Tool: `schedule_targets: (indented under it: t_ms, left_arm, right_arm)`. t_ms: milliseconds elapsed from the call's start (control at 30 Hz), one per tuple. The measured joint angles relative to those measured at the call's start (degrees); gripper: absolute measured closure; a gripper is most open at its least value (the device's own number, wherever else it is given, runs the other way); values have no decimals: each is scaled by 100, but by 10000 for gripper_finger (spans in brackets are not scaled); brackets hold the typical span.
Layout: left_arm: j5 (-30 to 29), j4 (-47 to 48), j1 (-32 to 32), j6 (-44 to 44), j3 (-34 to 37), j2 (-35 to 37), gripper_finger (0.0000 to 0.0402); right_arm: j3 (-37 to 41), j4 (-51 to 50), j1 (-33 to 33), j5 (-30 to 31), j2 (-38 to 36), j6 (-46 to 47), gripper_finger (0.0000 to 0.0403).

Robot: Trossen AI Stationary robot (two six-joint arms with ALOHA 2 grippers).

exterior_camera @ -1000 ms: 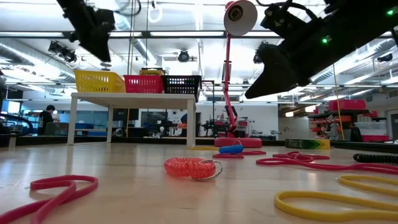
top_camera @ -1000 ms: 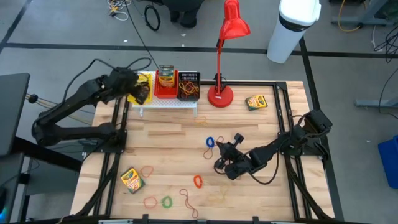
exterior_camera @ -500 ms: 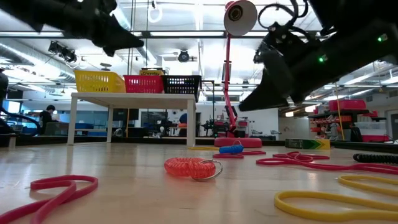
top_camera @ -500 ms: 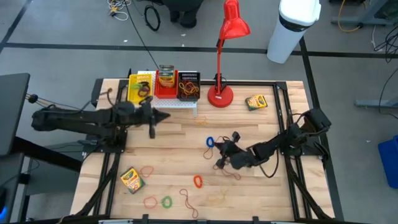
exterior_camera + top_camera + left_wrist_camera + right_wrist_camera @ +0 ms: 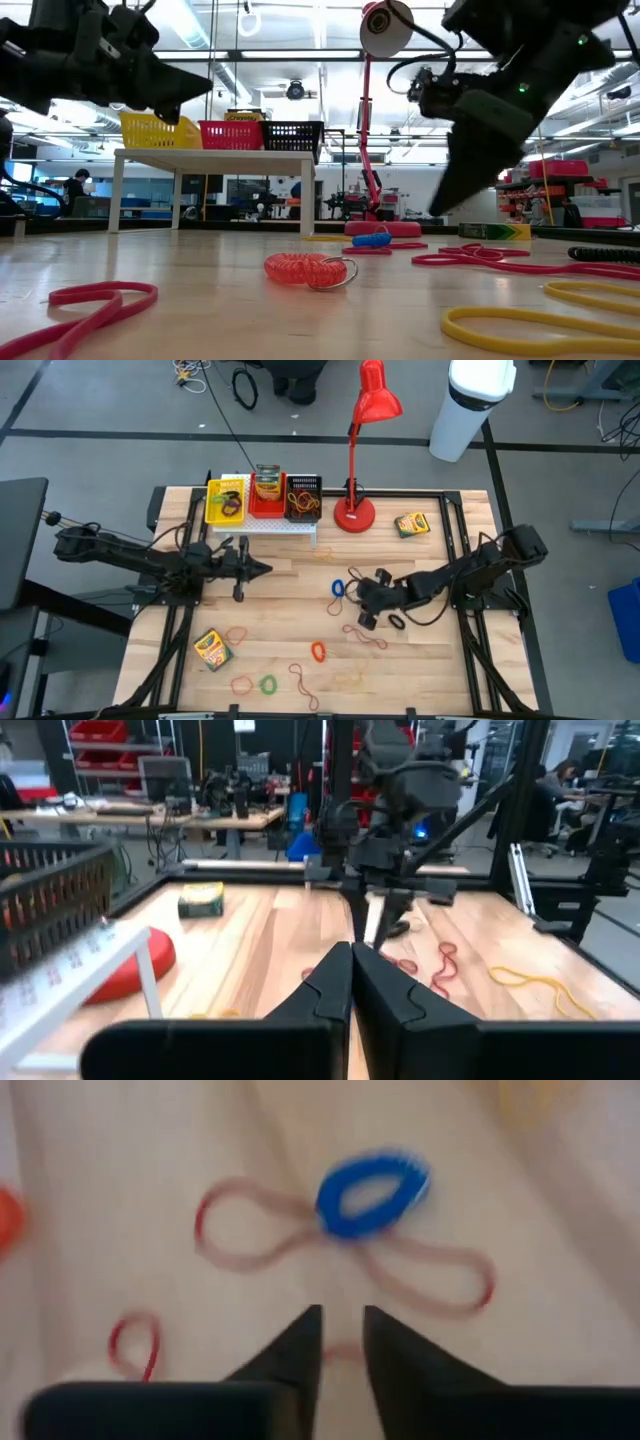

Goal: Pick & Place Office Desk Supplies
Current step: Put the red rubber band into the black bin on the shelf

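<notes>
We see one crayon box [image 5: 411, 524] flat at upper right, another [image 5: 211, 649] at lower left, a third [image 5: 267, 483] upright in the top-centre red bin. Bands lie scattered: a blue coil [image 5: 338, 588] at centre, red loop [image 5: 318, 652], green loop [image 5: 268, 684] below.

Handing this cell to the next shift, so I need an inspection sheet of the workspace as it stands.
Surface: wooden table, bands scattered over it.
Job's things: crayon boxes at the near left and far right; a third in the red bin; blue band mid-table.
Clutter: red lamp; white rack.
Grippers: left gripper shut, empty, before the rack; right gripper slightly open above the bands.
Cables: black coil on the floor.
Surroundings: white bin; workshop behind.
</notes>
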State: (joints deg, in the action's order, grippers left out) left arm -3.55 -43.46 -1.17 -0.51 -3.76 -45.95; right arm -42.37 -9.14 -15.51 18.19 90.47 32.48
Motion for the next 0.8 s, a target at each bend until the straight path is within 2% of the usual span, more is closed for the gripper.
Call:
schedule_targets:
  t_ms: [200, 333, 467, 600, 700, 800]
  left_arm:
    - [-3, -26, 0, 157, 15, -29, 383]
    - [-1, -32, 2, 148, 15, -29, 383]
    - [-3, -28, 2, 144, 15, -29, 383]
    - [-1, -9, 2, 142, 13, -29, 383]
    - [-3, -9, 2, 140, 13, -29, 383]
    - [-3, -10, 2, 140, 13, -29, 383]
  right_arm:
    - [-479, -1173, -431, -100, 191, 888, 206]
    - [-548, -1315, -626, 68, 413, 1199, 189]
    - [-560, -1110, -619, 111, 788, 1251, 210]
    - [-588, -1017, -588, 130, 866, 1221, 248]
    - [-586, -1018, -590, 206, 852, 1130, 299]
    - [-579, -1018, -585, 196, 846, 974, 366]
